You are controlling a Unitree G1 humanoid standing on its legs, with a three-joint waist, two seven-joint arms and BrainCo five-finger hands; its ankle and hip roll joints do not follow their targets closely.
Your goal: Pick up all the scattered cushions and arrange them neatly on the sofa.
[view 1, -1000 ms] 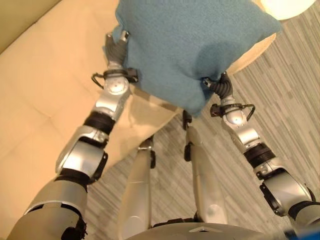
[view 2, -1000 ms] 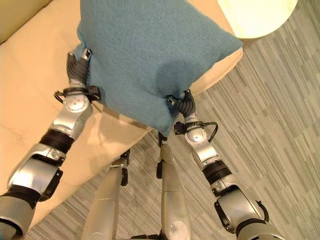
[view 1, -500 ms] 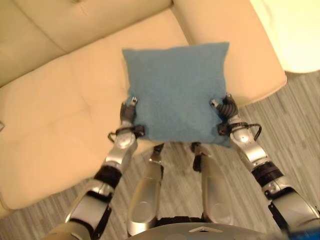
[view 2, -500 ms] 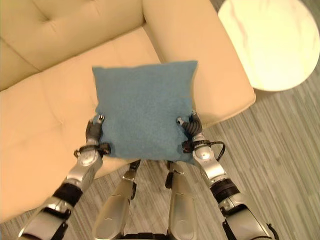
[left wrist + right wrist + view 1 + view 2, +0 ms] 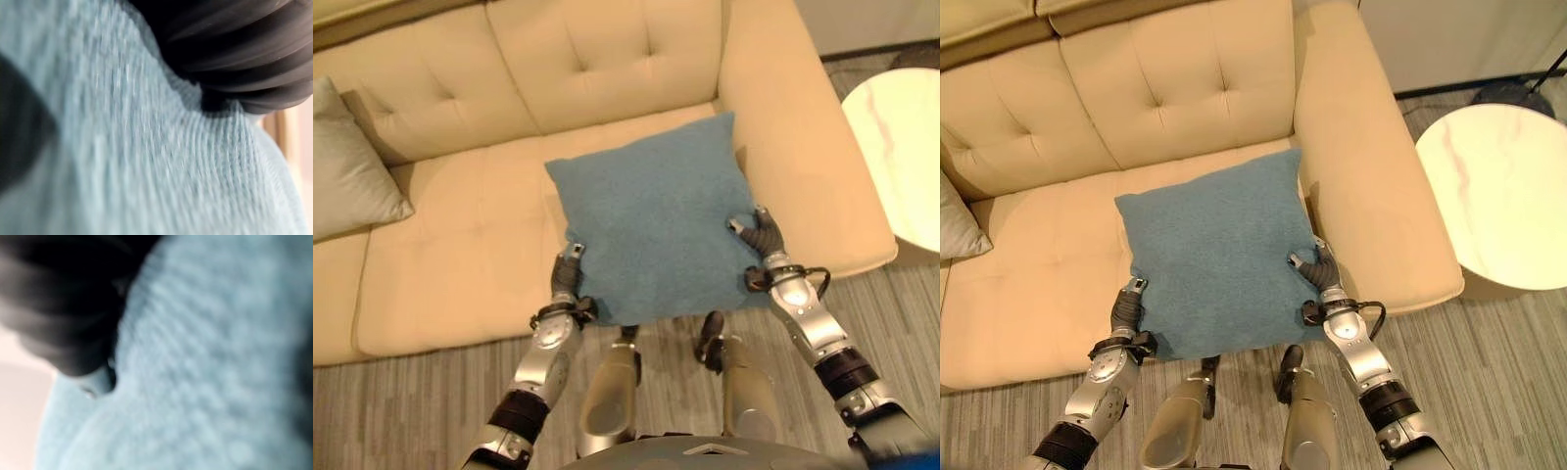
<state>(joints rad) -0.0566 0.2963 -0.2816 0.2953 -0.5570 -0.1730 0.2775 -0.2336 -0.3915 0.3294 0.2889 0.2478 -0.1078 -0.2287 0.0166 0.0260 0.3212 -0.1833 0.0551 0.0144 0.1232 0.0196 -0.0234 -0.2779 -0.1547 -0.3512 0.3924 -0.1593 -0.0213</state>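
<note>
Right now I have the blue cushion (image 5: 1214, 262) over the sofa (image 5: 1185, 88) seat, by the right armrest, its near edge hanging past the seat front. My left robot hand (image 5: 1126, 308) grips the left edge, my right robot hand (image 5: 1317, 272) clenches the near-right edge; both wrist views show knit fabric against the dark cover. A grey cushion (image 5: 347, 166) sits at the sofa's left end. My worry: letting go here, the overhanging edge could drag the cushion onto the floor (image 5: 1508, 372). Fingers might also snag the knit.
</note>
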